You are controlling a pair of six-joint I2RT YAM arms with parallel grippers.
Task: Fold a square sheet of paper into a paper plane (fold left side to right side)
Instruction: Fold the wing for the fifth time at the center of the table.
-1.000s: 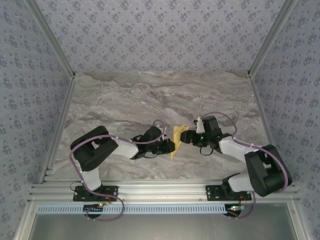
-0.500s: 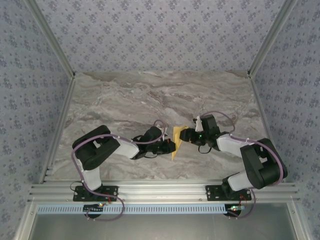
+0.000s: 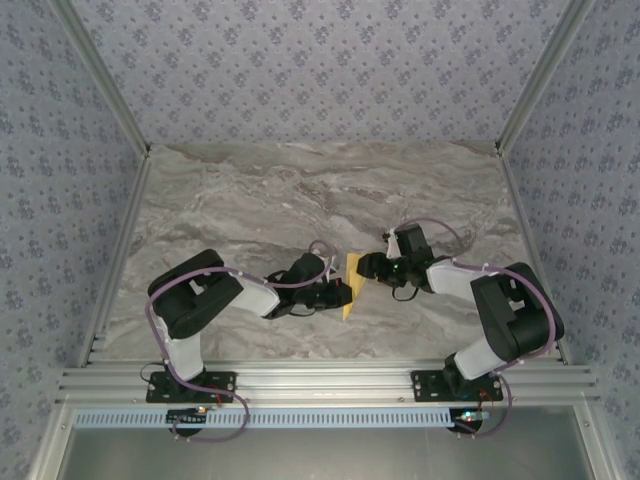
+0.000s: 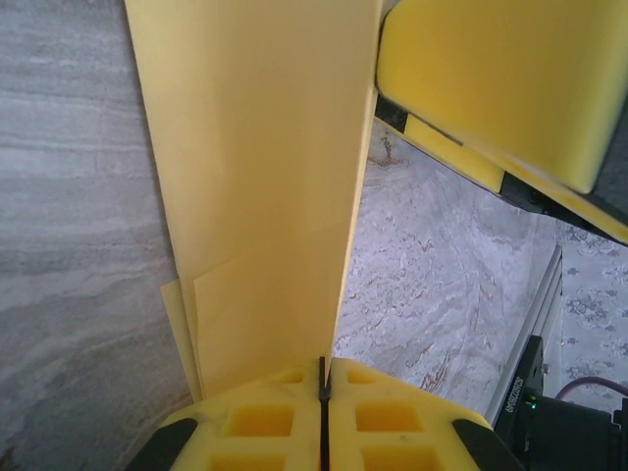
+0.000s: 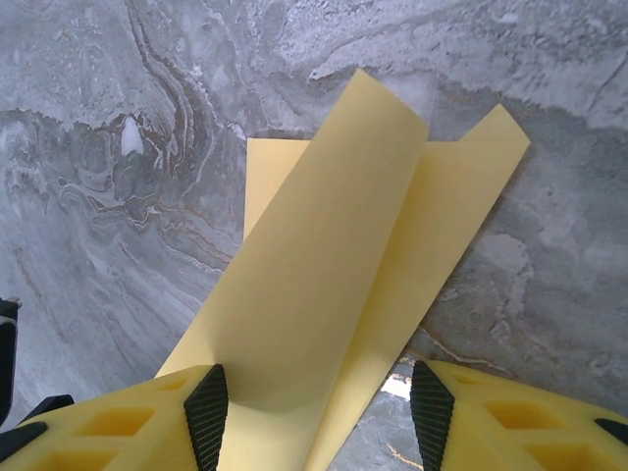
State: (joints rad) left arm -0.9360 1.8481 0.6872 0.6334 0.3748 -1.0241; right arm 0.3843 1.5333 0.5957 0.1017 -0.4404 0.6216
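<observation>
The yellow-orange sheet of paper (image 3: 351,287) lies folded into a narrow strip on the marble table between the two arms. My left gripper (image 3: 341,294) is shut on the paper's near edge; the paper (image 4: 265,186) rises from the seam between its closed yellow fingers (image 4: 265,422), with layered edges at the lower left. My right gripper (image 3: 369,268) is open at the strip's upper end. In the right wrist view a loose flap of the paper (image 5: 343,265) arches up between the black-padded fingers (image 5: 206,402), which stand apart on either side.
The right gripper's yellow finger (image 4: 491,78) hangs close above the paper in the left wrist view. The grey marble table (image 3: 300,200) stretches away behind. Aluminium frame rails (image 3: 330,382) run along the near edge, and patterned walls enclose the sides.
The right gripper has moved only a little at the paper's upper end and its elbow has swung in toward the middle. The left arm has held still with the paper.
</observation>
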